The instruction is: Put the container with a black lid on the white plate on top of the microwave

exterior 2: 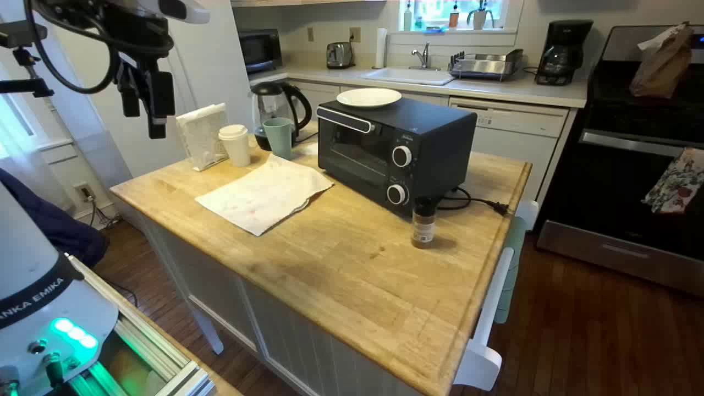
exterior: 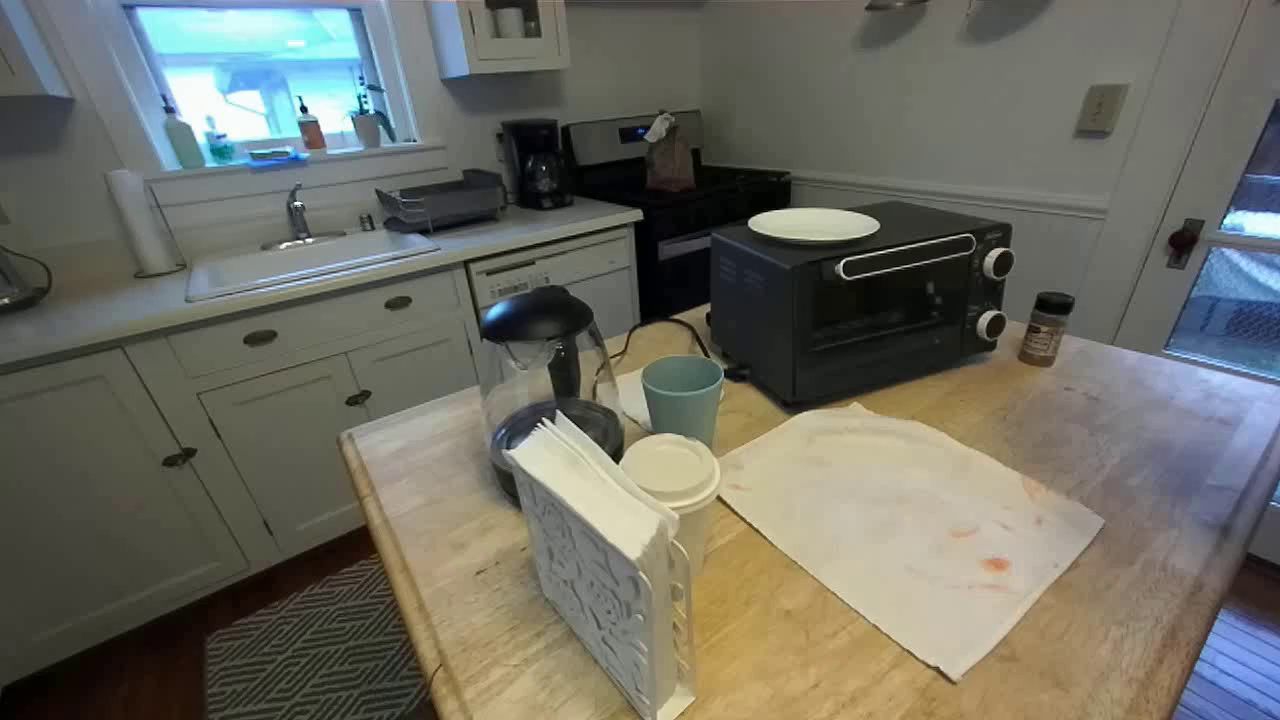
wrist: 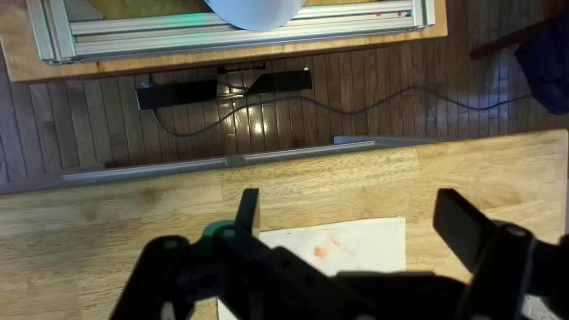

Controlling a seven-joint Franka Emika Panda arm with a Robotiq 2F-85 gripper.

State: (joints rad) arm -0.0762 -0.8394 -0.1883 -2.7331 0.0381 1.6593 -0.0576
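The container with a black lid (exterior: 1045, 332) is a small brownish jar standing upright on the wooden table beside the knob side of the microwave (exterior: 765, 310). In an exterior view the container (exterior 2: 423, 228) stands near the front corner of the microwave (exterior 2: 440, 151). The white plate (exterior: 813, 226) lies flat on top of the microwave, toward the end away from the knobs; it also shows in an exterior view (exterior 2: 368, 98). My gripper (exterior 2: 145, 122) is high above the table's far-left end, away from the container. In the wrist view my gripper (wrist: 349, 195) is wide open and empty.
An off-white cloth mat (exterior: 900, 520) lies before the microwave. A teal mug (exterior: 682, 395), a pale lidded cup (exterior: 670, 470), a glass kettle (exterior: 545, 370) and a napkin holder (exterior: 600, 570) stand at one end of the table. A power cord (exterior 2: 467, 201) lies behind the microwave.
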